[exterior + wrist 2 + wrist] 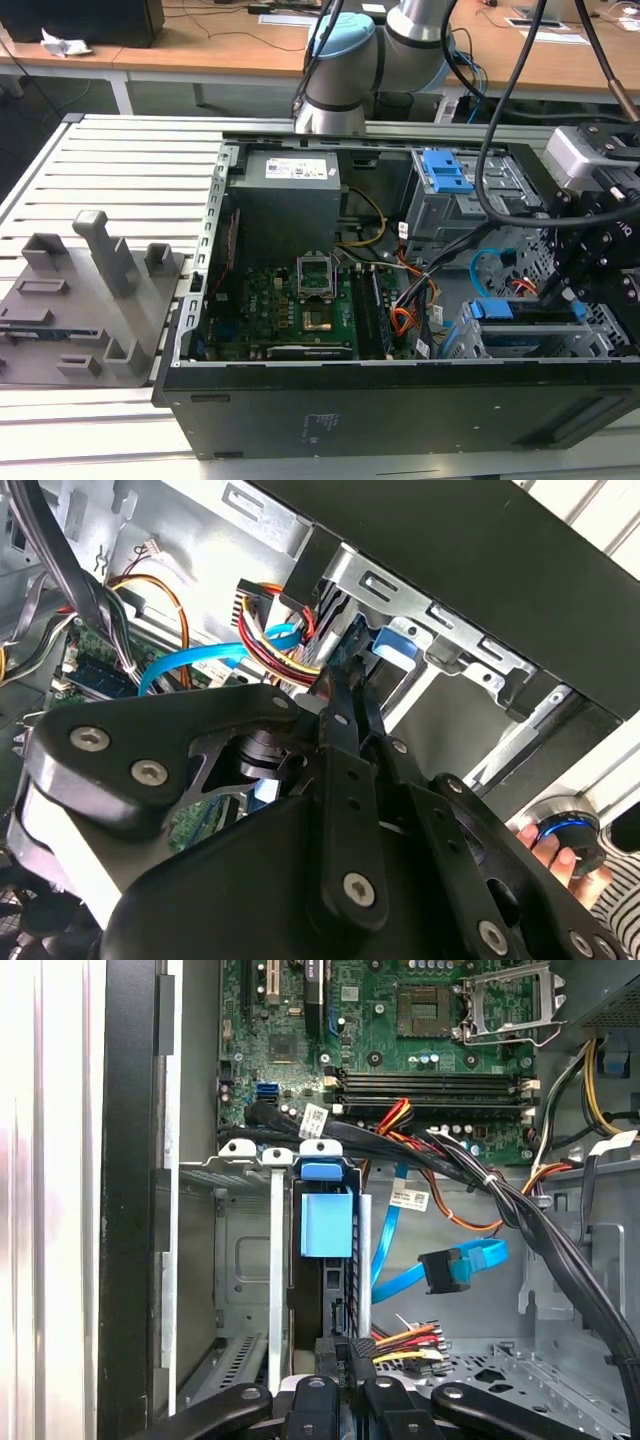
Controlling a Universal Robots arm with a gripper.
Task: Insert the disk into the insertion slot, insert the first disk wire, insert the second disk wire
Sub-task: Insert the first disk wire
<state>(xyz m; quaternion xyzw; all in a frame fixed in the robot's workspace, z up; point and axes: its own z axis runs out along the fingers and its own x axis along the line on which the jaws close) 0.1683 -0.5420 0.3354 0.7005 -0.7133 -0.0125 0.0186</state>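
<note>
The disk (327,1225), in its bright blue carrier, sits inside the insertion slot (240,1260), a grey sheet-metal cage at the case's front corner. In the exterior view the disk (495,310) lies in the slot (590,340) under my gripper (553,295). My gripper (343,1352) is at the disk's rear end, its fingers close together on the black plug of the first disk wire (410,1338), the orange, red and black bundle (270,645). The second disk wire (470,1258), a light-blue cable with a dark plug, hangs loose beside the disk and loops past my gripper (348,695).
A thick black cable bundle (480,1175) crosses between the motherboard (300,310) and the drive cage. A taller grey bay with a blue latch (445,175) stands behind. A grey fixture plate (90,290) lies outside the case. A person's hand (555,845) holds a small device outside the case.
</note>
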